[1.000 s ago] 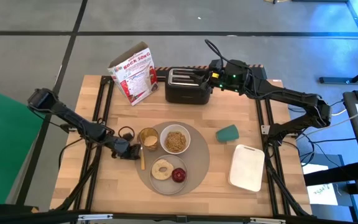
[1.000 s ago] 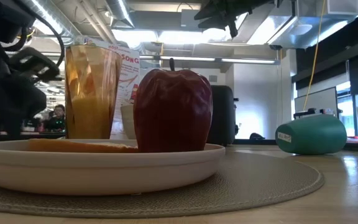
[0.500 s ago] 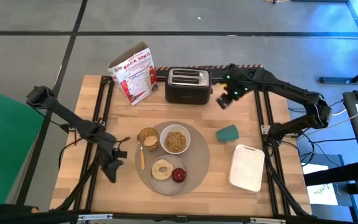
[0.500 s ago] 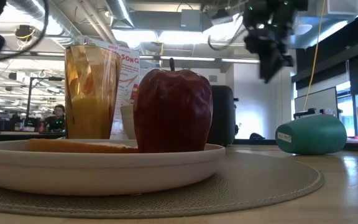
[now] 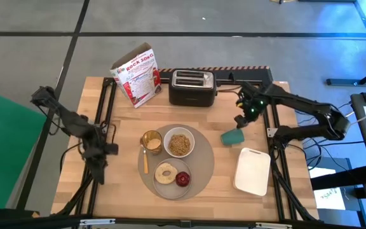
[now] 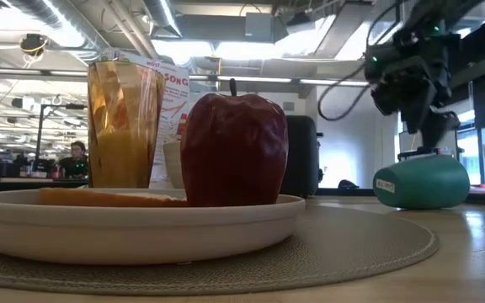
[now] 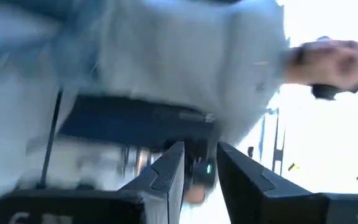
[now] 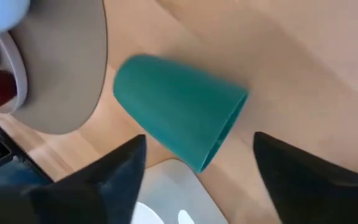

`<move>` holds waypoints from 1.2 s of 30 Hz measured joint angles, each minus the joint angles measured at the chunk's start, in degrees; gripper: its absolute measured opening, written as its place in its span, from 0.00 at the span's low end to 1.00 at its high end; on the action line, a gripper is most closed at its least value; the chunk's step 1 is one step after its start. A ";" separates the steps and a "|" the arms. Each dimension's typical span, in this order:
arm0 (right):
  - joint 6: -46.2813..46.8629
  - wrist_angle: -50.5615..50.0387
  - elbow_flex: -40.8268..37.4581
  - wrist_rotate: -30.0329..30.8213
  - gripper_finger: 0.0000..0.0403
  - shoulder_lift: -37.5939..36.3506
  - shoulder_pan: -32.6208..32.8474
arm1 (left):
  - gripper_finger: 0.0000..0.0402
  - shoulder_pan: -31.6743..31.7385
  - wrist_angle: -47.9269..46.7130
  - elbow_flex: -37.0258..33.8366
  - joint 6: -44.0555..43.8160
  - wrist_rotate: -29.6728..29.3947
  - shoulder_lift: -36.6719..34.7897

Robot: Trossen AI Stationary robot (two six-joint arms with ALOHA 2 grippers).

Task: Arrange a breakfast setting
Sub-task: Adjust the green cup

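A round grey-beige placemat (image 5: 199, 166) carries the setting — a white bowl (image 5: 179, 144) of cereal beside an upright amber cup (image 5: 151, 140), and a small plate (image 5: 164, 183) (bagel (image 5: 166, 172) flat, red apple (image 5: 182, 179) upright). A wooden utensil (image 5: 145, 162) lies along the mat's edge.

Lab or open office: exposed ceiling ducts (image 6: 133, 25), strip lights (image 6: 162, 17), floor cables (image 5: 354, 159).

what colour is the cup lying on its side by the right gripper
Teal green; the cup shows best in the right wrist view, between the open right gripper fingers.
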 joint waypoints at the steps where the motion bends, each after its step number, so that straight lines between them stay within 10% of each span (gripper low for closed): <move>1: 0.40 1.14 -1.77 -0.88 0.73 -0.61 0.00 | 0.22 0.00 -0.02 1.54 2.50 -1.91 0.00; 13: 5.12 14.97 -14.96 -9.32 0.70 -4.76 0.01 | 0.22 0.01 -1.58 17.44 44.16 -28.65 0.04; 23: 5.79 16.68 -15.04 -11.59 0.32 -4.71 0.01 | 0.22 3.15 -1.56 19.77 88.84 -73.17 4.65; 29: 6.35 22.62 -14.07 -13.54 0.03 -4.46 0.34 | 0.22 10.39 -4.60 19.72 98.64 -79.72 11.70; 36: 5.19 7.83 3.92 9.93 0.01 -3.16 10.96 | 0.22 19.24 -4.28 19.72 96.48 -78.31 19.17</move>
